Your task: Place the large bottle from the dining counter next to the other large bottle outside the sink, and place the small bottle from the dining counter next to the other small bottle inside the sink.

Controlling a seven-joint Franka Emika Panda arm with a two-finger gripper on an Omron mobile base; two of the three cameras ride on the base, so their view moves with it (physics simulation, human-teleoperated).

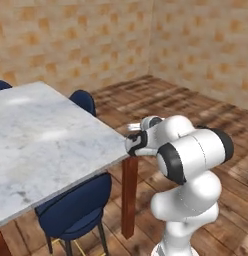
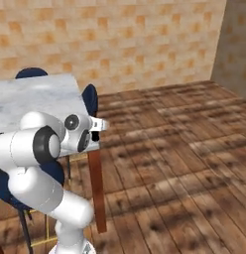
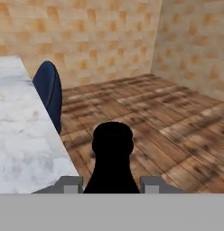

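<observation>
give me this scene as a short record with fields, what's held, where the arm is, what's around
end effector: shut on the black bottle
held item: black bottle, cap and neck seen between the finger tips in the hand view; which of the bottles it is, too little shows to tell
arm position: beside the corner of the marble counter, over the wooden floor
counter top: bare marble in the part seen
seating: blue chairs tucked along the counter
backdrop: tan tiled walls

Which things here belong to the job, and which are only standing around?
Belong to the job:
- small bottle, black, held in the shut pincer
- dining counter, marble top

Only standing around:
- blue chair tucked under the counter
- blue chair at the counter's far side
- wooden floor
</observation>
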